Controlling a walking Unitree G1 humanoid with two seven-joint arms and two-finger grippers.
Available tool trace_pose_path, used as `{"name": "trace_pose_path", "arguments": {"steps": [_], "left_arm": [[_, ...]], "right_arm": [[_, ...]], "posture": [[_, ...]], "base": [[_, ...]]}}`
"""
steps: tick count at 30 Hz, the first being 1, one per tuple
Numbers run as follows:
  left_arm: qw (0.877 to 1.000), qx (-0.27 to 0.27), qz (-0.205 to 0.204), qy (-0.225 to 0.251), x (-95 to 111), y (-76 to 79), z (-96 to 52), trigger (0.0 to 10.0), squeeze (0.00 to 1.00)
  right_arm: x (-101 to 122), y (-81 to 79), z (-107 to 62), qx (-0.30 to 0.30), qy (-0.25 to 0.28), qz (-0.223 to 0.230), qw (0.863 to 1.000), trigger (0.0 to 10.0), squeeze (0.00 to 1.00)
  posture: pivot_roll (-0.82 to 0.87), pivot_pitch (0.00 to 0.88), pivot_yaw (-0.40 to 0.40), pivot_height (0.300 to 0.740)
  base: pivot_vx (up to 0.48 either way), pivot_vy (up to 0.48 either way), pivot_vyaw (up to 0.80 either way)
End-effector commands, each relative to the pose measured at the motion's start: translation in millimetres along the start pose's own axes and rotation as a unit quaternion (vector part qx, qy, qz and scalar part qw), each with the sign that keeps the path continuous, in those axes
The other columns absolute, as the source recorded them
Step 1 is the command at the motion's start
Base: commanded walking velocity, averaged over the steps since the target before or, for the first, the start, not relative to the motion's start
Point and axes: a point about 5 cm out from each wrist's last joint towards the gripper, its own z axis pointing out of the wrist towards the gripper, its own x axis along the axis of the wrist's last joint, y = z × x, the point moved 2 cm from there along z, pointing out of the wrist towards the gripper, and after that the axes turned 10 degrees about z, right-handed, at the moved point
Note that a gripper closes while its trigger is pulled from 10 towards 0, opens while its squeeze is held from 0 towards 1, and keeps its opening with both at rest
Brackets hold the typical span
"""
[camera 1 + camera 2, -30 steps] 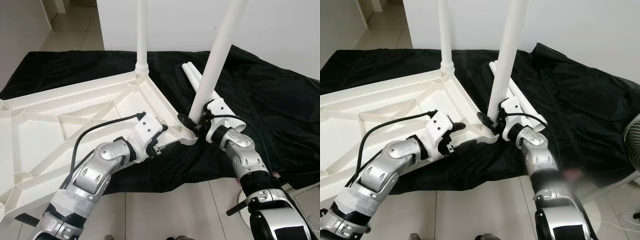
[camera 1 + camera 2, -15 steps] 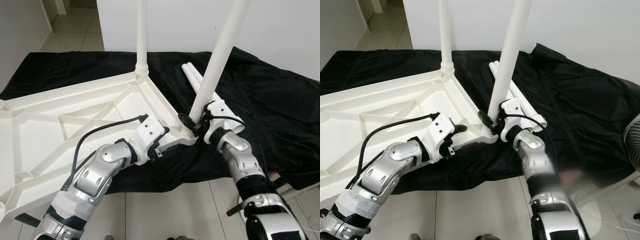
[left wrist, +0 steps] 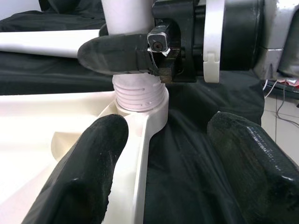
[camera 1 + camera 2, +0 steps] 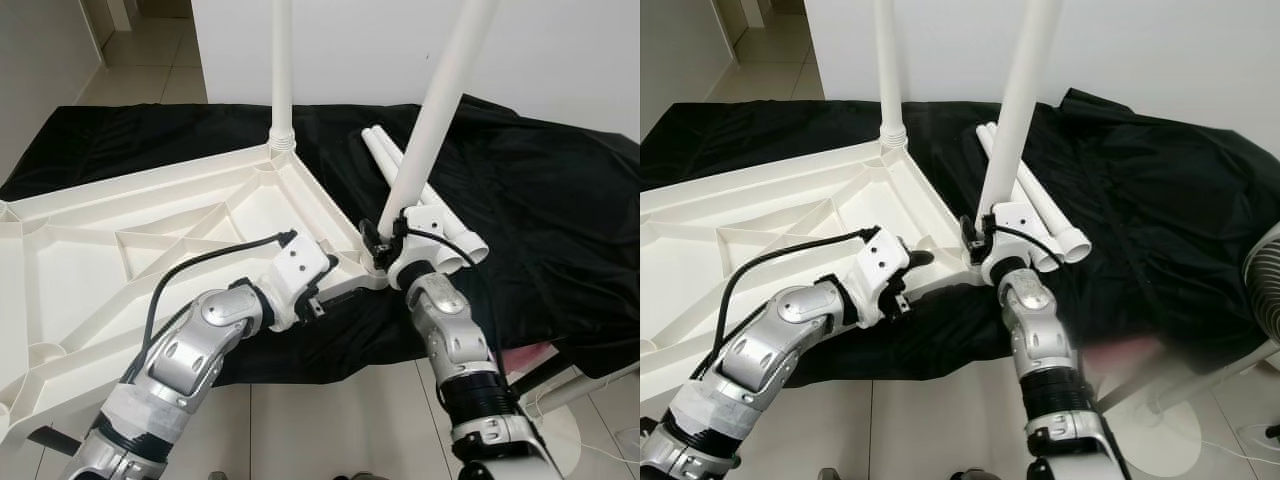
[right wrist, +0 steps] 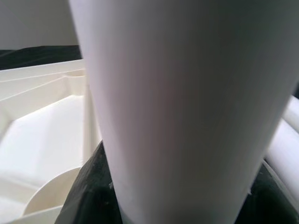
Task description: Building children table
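The white table top point(image 4: 120, 215) lies upside down on a black cloth point(image 4: 560, 220). One white leg point(image 4: 283, 60) stands upright in its far corner. A second leg point(image 4: 430, 120) leans in the near corner socket point(image 3: 142, 100), its threaded end partly in. My right gripper point(image 4: 382, 245) is shut on this leg just above the socket; the leg point(image 5: 187, 102) is close up in the right wrist view. My left gripper point(image 4: 345, 285) is open at the table's near edge beside that corner, one finger point(image 3: 88, 163) over the rim, the other over the cloth.
Two spare white legs point(image 4: 425, 200) lie side by side on the cloth behind the corner. A white fan stand point(image 4: 1265, 270) is at the right edge, with tiled floor below the cloth and a white wall behind.
My right forearm has swung in leftward and now stands steeper under the leg, the wrist turned around it. The left gripper has slid slightly nearer the corner socket.
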Motion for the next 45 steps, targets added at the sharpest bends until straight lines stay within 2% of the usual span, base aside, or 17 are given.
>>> {"name": "trace_pose_path", "arguments": {"steps": [1,4,6,13,14,15,23,24,25,26,31,33,37,42,43,44,45], "left_arm": [[1.0,-0.009,-0.003,-0.007,-3,2.4,-0.3,10.0,0.0],[1.0,-0.009,0.0,-0.007,-2,2.8,0.0,10.0,0.0],[1.0,-0.01,-0.001,-0.006,-2,3.6,0.5,10.0,0.0],[1.0,-0.012,-0.001,-0.005,-2,4.9,1.0,10.0,0.0],[1.0,-0.011,0.0,-0.005,-2,4.2,1.2,10.0,0.0],[1.0,-0.011,0.001,-0.005,-2,3.4,1.4,10.0,0.0],[1.0,-0.012,0.005,-0.006,-2,2.5,1.4,10.0,0.0],[1.0,-0.011,0.006,-0.007,-2,1.4,1.4,10.0,0.0],[1.0,-0.011,0.006,-0.007,-2,1.4,1.4,10.0,0.0],[1.0,-0.01,0.006,-0.007,-2,0.6,1.4,10.0,0.0],[1.0,-0.009,0.008,-0.007,-1,-1.4,1.8,10.0,0.0],[1.0,-0.009,0.008,-0.007,-1,-1.4,1.8,10.0,0.0],[1.0,-0.007,0.01,-0.006,0,-3.2,2.6,10.0,0.0],[1.0,-0.006,0.011,-0.005,1,-4.3,3.7,10.0,0.0],[1.0,-0.006,0.011,-0.004,1,-4.3,4.0,10.0,0.0],[1.0,-0.006,0.011,-0.004,1,-4.3,4.0,10.0,0.0],[1.0,-0.008,0.011,-0.003,1,-2.9,4.6,10.0,0.0]], "right_arm": [[-10,11.6,-6.2,-0.064,-0.013,0.039,0.997,10.0,0.0],[-12,5.7,-9.7,-0.106,-0.01,0.068,0.992,10.0,0.0],[-9,-3.3,-9.5,-0.093,-0.009,0.074,0.993,10.0,0.0],[-1,-6.5,-13.0,-0.072,0.003,0.056,0.996,10.0,0.0],[1,-5.5,-13.1,-0.069,0.006,0.052,0.996,10.0,1.0],[2,-5.6,-12.9,-0.064,0.008,0.053,0.997,10.0,1.0],[9,-3.5,-12.0,-0.04,0.017,0.041,0.998,10.0,1.0],[10,-2.9,-11.6,-0.01,0.014,0.03,0.999,10.0,0.35],[10,-2.9,-11.6,-0.01,0.014,0.03,0.999,10.0,0.35],[10,-1.7,-11.4,0.014,0.01,0.023,1.0,10.0,0.0],[13,4.0,-9.2,0.097,-0.005,-0.021,0.995,10.0,0.0],[13,4.0,-9.2,0.097,-0.005,-0.021,0.995,10.0,0.0],[19,3.4,-5.1,0.194,-0.02,-0.072,0.978,10.0,0.0],[20,5.2,-0.5,0.224,-0.03,-0.091,0.97,10.0,0.0],[19,5.8,0.4,0.235,-0.038,-0.091,0.967,9.0,0.0],[19,5.8,0.4,0.235,-0.038,-0.091,0.967,9.0,0.0],[16,7.0,1.2,0.248,-0.05,-0.093,0.963,3.2,0.0]], "posture": [[-0.06,0.08,-0.018,0.74],[-0.06,0.08,-0.021,0.74],[-0.07,0.081,-0.02,0.74],[-0.07,0.08,-0.02,0.74],[-0.07,0.077,-0.019,0.74],[-0.07,0.074,-0.019,0.74],[-0.06,0.071,-0.017,0.74],[-0.07,0.07,-0.014,0.74],[-0.07,0.07,-0.014,0.74],[-0.07,0.07,-0.014,0.74],[-0.07,0.065,-0.013,0.74],[-0.07,0.065,-0.013,0.74],[-0.06,0.057,-0.012,0.74],[-0.06,0.054,-0.013,0.74],[-0.06,0.054,-0.011,0.74],[-0.06,0.054,-0.011,0.74],[-0.06,0.053,-0.014,0.74]], "base": [[0.0,0.0,0.0],[0.0,0.0,0.0],[0.0,0.0,0.0],[0.0,0.0,0.0],[0.0,0.0,0.0],[0.0,0.0,0.0],[0.0,0.0,0.0],[0.0,0.0,0.0],[0.0,0.0,0.0],[0.0,0.0,0.0],[0.0,0.0,0.0],[0.0,0.0,0.0],[0.0,0.0,0.0],[0.0,0.0,0.0],[0.0,0.0,0.0],[0.0,0.0,0.0],[0.0,0.0,0.0]]}}
